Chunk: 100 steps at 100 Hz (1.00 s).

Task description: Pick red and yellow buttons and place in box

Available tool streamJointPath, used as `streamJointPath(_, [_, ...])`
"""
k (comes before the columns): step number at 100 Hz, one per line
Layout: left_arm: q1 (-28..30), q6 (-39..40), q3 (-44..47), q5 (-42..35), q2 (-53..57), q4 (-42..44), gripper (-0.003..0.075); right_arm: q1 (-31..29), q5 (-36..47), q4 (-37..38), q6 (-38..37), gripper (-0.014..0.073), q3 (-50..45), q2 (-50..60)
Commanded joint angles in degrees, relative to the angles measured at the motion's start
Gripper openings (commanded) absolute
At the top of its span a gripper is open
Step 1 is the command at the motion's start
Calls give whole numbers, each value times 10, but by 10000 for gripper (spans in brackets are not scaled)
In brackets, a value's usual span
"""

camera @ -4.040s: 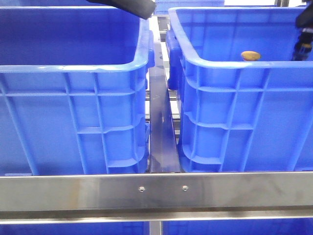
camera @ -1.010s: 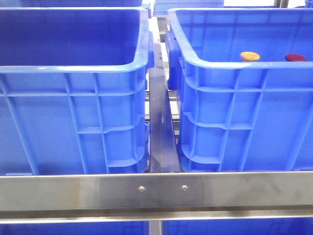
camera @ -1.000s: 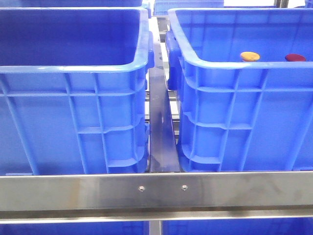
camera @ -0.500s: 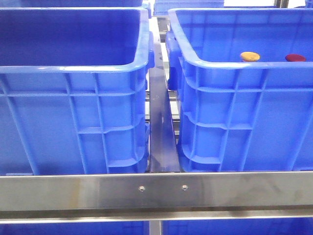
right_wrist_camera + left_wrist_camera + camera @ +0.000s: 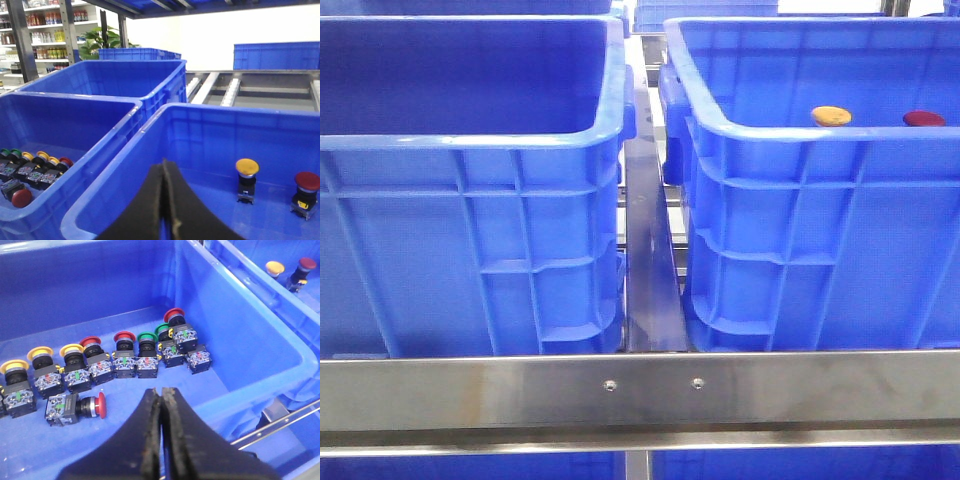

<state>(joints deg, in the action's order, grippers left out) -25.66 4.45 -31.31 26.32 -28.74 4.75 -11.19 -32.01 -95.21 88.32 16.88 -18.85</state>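
Where the front view looks over the steel cross rail (image 5: 640, 390), two deep blue crates stand side by side, separated by a narrow metal strip (image 5: 650, 290). The right-hand box (image 5: 800, 250) holds both task items: the yellow button (image 5: 832, 115) and the red button (image 5: 924, 118) show just above its near rim, apart from each other, with the red one nearer the right wall. No arm appears in this view.

In the right wrist view, the right tool (image 5: 165, 200) hangs over the near rim of that box with its two fingers pressed together and nothing between them. Both items stand upright on the box floor, caps up, on their dark contact blocks, well clear of the tool.

In the left wrist view, the left tool (image 5: 162, 440) is above the left crate (image 5: 240, 340), fingers likewise pressed together and holding nothing. On that crate's floor stands a row of push-button switches (image 5: 125, 360) with yellow, red and green caps. One red-capped switch (image 5: 75, 407) lies on its side in front of the row.
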Motion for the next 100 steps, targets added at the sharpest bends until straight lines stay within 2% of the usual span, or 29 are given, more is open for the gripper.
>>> streamJointPath(1, [-3,6,-2,-48,27,2,-20,0,-9,-23,3,-69,13,9])
streamJointPath(18, [-3,6,3,-26,51,2,-20,0,-12,-24,3,-69,13,10])
streamJointPath(100, [-3,6,3,-26,51,2,-20,0,-13,-24,3,-69,13,10])
